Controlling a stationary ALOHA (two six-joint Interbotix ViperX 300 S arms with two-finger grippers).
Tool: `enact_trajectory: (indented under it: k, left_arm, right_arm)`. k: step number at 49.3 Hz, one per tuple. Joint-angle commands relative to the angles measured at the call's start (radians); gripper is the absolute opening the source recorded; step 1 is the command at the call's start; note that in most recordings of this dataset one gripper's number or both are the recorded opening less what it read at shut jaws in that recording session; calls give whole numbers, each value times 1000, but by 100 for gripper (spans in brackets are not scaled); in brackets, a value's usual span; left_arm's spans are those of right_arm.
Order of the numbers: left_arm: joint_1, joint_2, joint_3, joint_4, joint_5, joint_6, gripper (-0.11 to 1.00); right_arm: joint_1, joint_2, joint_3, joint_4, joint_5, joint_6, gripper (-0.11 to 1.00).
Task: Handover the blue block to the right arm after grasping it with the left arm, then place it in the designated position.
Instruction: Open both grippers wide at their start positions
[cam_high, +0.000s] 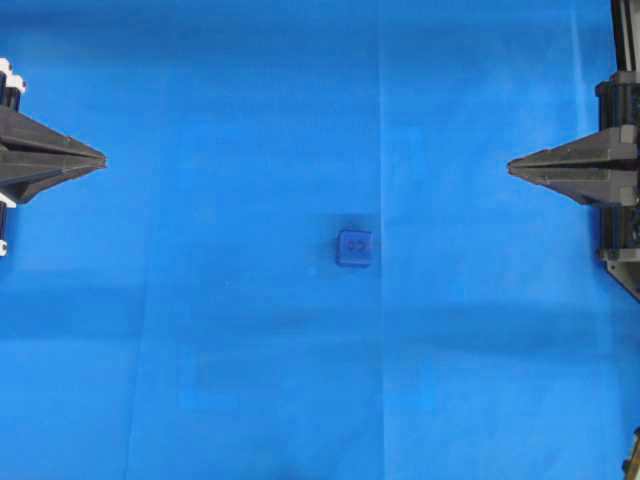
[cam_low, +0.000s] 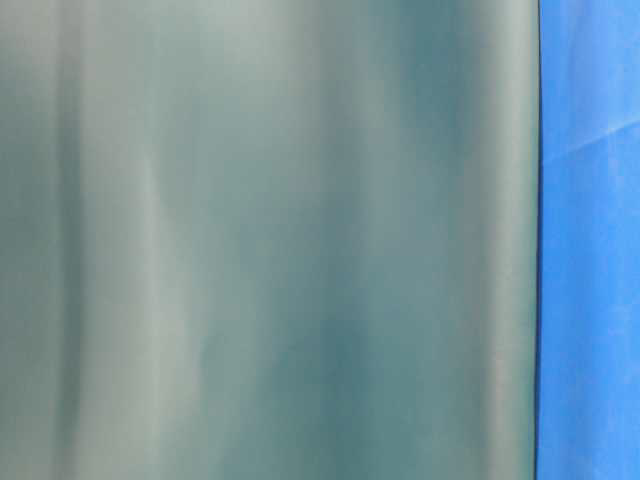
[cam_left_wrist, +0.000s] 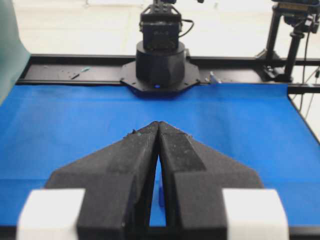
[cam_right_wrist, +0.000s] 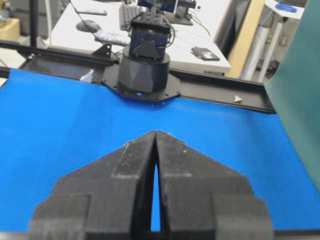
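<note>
The block (cam_high: 354, 247) sits alone mid-cloth (cam_high: 250, 380). The left end effector (cam_high: 100, 159) and right end effector (cam_high: 512, 166) have fingers pressed together, both well apart from it.

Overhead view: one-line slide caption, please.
Blue block sits untouched mid-cloth between shut left gripper and shut right gripper.

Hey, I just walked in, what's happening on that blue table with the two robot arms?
Nothing is being handled yet. The blue block sits alone near the middle of the blue cloth. The left claw and the right claw are both shut and empty, parked at opposite edges, tips pointing toward each other. The pickup and handover haven't started.
</note>
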Motion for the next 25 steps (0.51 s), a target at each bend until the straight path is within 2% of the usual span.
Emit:
enact_trajectory:
  k: [1, 11, 25]
  left_arm:
    - [6, 9, -14, -5, -6, -15, 0]
    - [5, 2, -15, -2, -11, -15, 0]
    - [6, 5, -14, -2, -6, -17, 0]
  right_arm:
    - [3, 12, -20, 0, -5, -5, 1]
    - [3, 21, -43, -2, 86, 3, -2]
    - [3, 17, -46, 0, 91, 5, -2]
